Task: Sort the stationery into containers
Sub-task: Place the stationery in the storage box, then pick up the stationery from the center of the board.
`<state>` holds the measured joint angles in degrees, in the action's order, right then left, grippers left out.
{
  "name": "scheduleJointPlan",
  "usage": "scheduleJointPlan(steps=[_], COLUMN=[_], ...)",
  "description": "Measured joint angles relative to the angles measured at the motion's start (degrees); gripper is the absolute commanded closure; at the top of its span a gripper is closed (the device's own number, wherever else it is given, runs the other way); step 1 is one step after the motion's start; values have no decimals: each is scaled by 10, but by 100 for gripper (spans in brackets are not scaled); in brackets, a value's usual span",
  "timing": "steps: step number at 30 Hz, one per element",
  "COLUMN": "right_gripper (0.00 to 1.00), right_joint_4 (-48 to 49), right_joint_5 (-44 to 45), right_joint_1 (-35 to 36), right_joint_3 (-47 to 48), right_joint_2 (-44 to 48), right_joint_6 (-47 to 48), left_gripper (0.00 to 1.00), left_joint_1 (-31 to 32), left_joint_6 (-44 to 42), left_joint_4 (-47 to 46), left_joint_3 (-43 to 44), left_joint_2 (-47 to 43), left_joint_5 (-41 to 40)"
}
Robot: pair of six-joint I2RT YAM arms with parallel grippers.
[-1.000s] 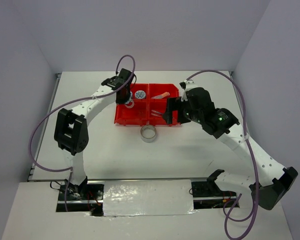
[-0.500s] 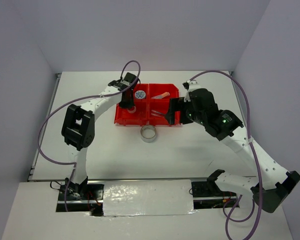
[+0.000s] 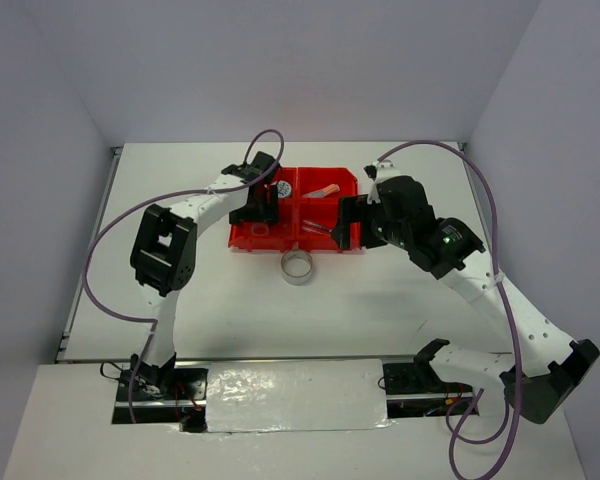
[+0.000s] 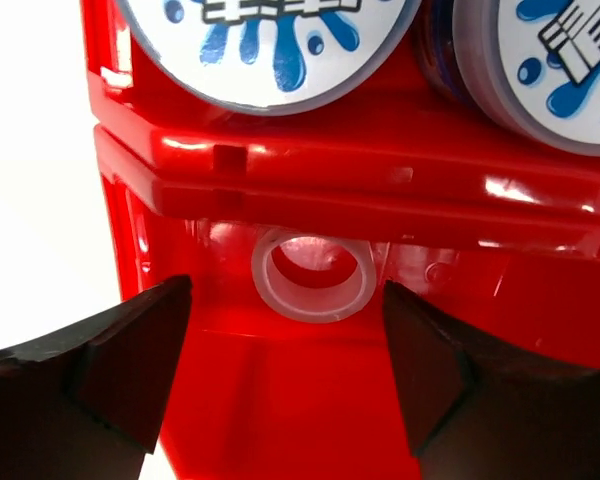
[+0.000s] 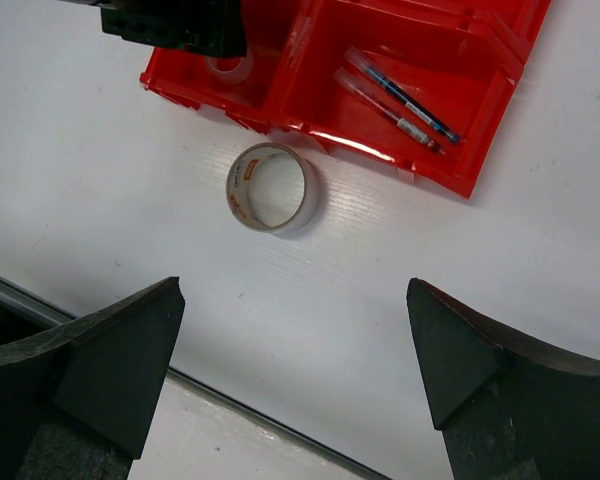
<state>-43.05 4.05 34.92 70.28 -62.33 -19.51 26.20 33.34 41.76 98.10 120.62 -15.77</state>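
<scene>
The red tray (image 3: 242,238) sits mid-table. My left gripper (image 3: 263,208) hangs open low over its near-left compartment, fingers (image 4: 110,350) spread either side of the small clear tape ring (image 4: 313,280), which lies free on the red floor (image 4: 280,400). Two blue-patterned rolls (image 4: 270,40) (image 4: 550,60) fill the compartment beyond. Blue and red pens (image 5: 400,100) lie in the near-right compartment, and an orange stub (image 3: 325,191) in the far-right one. The silvery-grey tape ring (image 5: 273,187) stands on the table just in front of the tray. My right gripper (image 5: 295,350) is open and empty high above the tray's right edge.
The right arm (image 3: 420,225) hovers at the tray's right side. The left arm (image 3: 195,210) reaches in from the left. A silver strip (image 3: 295,395) runs along the near table edge between the arm bases.
My left gripper has shifted a little along the tray's left side and opened, letting go of the small clear tape ring. The right arm has barely moved.
</scene>
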Motion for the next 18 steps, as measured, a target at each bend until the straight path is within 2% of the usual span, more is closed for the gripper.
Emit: scheduleJointPlan(steps=[6,11,14,18], right_gripper=[0,0,0,0], right_joint_4=[-1,0,0,1], right_joint_5=[-2,-4,-6,-12], right_joint_1=[-1,-1,-2,-3], right_joint_3=[8,14,14,14], right_joint_2=[-6,-6,-6,-5], right_joint_6=[3,6,6,5], left_gripper=[9,9,10,11], left_joint_1=[1,19,50,116], left_joint_6=[1,2,3,16], left_joint_4=[11,10,6,-13], left_joint_3=[0,8,0,-78], left_joint_2=[-39,-128,-193,-270], left_joint_5=[2,3,4,12])
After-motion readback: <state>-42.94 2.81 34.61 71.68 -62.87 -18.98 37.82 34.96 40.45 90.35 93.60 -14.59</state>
